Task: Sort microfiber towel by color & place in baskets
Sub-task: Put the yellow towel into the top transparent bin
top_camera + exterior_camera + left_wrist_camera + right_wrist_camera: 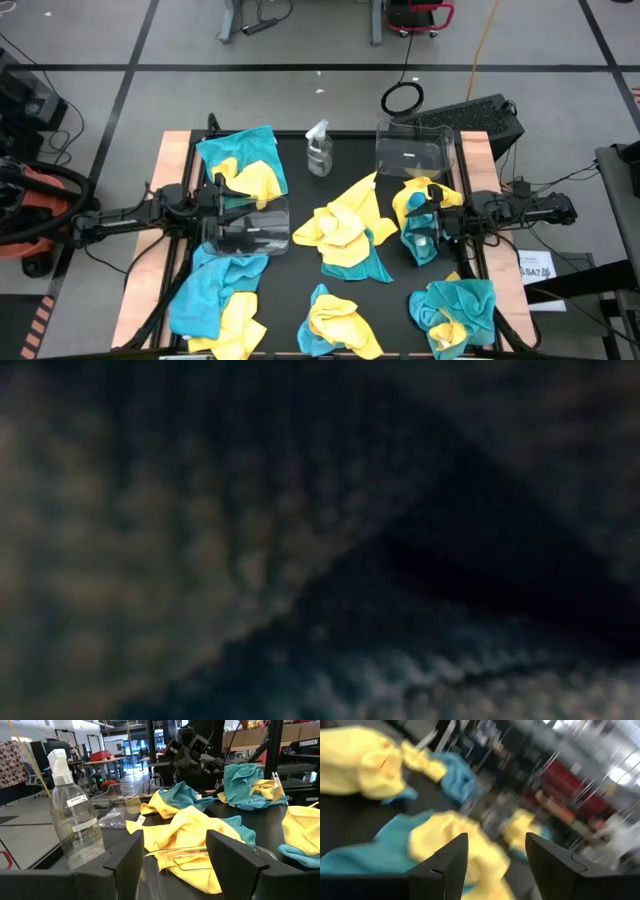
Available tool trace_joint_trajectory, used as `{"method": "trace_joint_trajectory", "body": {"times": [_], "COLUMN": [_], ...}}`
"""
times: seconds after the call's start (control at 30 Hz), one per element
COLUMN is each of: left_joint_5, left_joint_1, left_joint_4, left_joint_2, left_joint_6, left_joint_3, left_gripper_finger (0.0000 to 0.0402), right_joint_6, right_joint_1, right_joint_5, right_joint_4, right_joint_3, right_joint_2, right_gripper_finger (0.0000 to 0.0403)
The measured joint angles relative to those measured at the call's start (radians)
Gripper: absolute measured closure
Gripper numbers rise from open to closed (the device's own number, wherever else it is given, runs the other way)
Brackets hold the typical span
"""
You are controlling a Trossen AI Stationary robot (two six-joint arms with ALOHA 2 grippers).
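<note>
Towels are scattered over the black worktop (300, 190), yellow and teal mixed in every pile. The biggest heap, the centre pile (350, 232), is mostly yellow with teal under its near edge. The far-left pile (243, 160) sits at the far-left corner, teal with a yellow cloth on its inner side. The near-left pile (220, 300) is teal with yellow at the near edge. The near-centre pile (338, 322) is yellow on teal, and the near-right pile (455, 312) is mostly teal with some yellow.

Left basket (247, 226) sits at the left edge between the two left piles, clear, contents hard to judge from above. Right basket (408, 152) stands at the far-right corner and looks empty. A clear spray bottle (319, 150) stands at the far edge between the far-left pile and the right basket.

Left end effector (176, 857) hovers at the left basket, fingers spread with nothing between them; the basket rim and a yellow cloth show beyond. Right end effector (496, 865) is over the right side of the worktop, above a yellow-and-teal bundle (420, 215) just near of the right basket; fingers apart and, as far as the smeared wrist view allows, gripping nothing. The low view is blocked by fabric against the lens.
</note>
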Motion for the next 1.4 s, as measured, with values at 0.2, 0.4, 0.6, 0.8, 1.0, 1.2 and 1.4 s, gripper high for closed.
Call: {"method": "trace_joint_trajectory", "body": {"times": [0.2,0.4,0.6,0.8,1.0,1.2,1.4], "left_joint_5": [0.000,0.000,0.000,0.000,0.000,0.000,0.000], "left_joint_1": [0.000,0.000,0.000,0.000,0.000,0.000,0.000], "left_joint_4": [0.000,0.000,0.000,0.000,0.000,0.000,0.000], "left_joint_2": [0.000,0.000,0.000,0.000,0.000,0.000,0.000], "left_joint_6": [0.000,0.000,0.000,0.000,0.000,0.000,0.000], "left_joint_3": [0.000,0.000,0.000,0.000,0.000,0.000,0.000], "left_gripper_finger": [0.0181,0.0181,0.0181,0.0181,0.0181,0.0181,0.0181], "right_joint_6": [0.040,0.159,0.357,0.415,0.463,0.431,0.449], "right_joint_1": [0.000,0.000,0.000,0.000,0.000,0.000,0.000], "right_joint_5": [-0.190,-0.196,-0.078,-0.005,0.090,0.141,0.173], "right_joint_4": [0.258,0.487,0.670,0.361,0.170,-0.042,-0.294], "right_joint_3": [0.000,0.000,0.000,0.146,0.345,0.563,0.748], "right_joint_2": [0.000,0.001,0.001,0.009,0.151,0.381,0.603], "right_gripper_finger": [0.0211,0.0211,0.0211,0.0211,0.0211,0.0211,0.0211]}}
